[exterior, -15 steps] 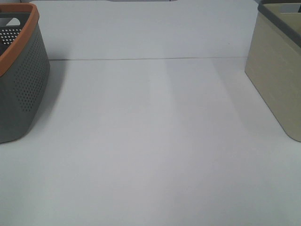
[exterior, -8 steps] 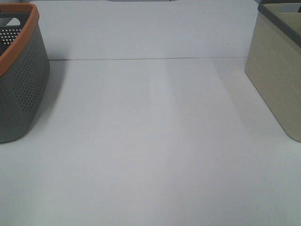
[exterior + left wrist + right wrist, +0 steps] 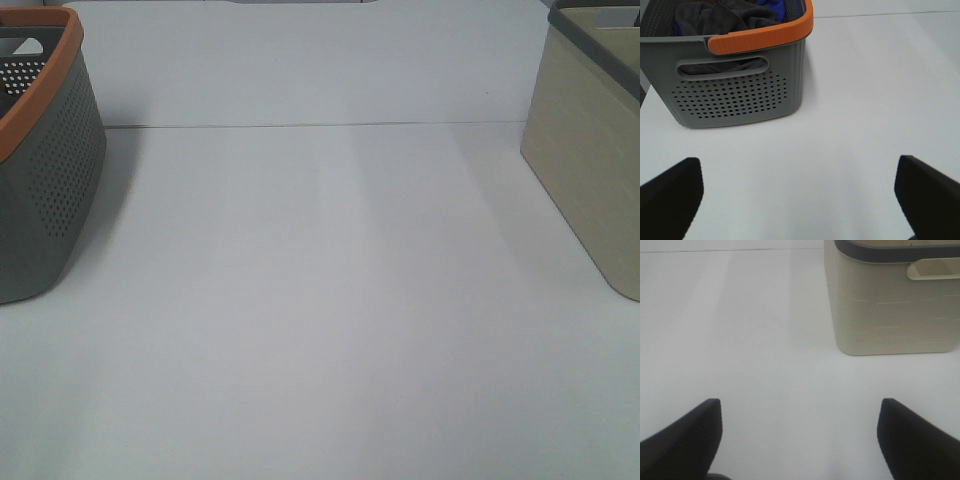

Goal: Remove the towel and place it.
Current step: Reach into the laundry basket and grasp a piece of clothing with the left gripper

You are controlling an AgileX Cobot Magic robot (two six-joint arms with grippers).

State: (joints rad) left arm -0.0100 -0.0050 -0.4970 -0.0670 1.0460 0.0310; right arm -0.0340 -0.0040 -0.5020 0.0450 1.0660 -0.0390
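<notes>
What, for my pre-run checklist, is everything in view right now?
grey basket: 1, grey perforated with orange rim, table's left edge
towel: 1, dark charcoal, bunched inside the grey basket
blue cloth: 1, blue, in the same basket beside the towel
beige bin: 1, beige with dark grey rim, table's right edge
table: 1, white
left gripper: 1, black fingers open, facing the grey basket
right gripper: 1, black fingers open, facing the beige bin

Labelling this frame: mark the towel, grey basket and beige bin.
towel [image 3: 720, 20], left wrist view, crumpled dark folds.
grey basket [image 3: 735, 97], left wrist view, perforated side wall.
beige bin [image 3: 890, 310], right wrist view, front wall.
</notes>
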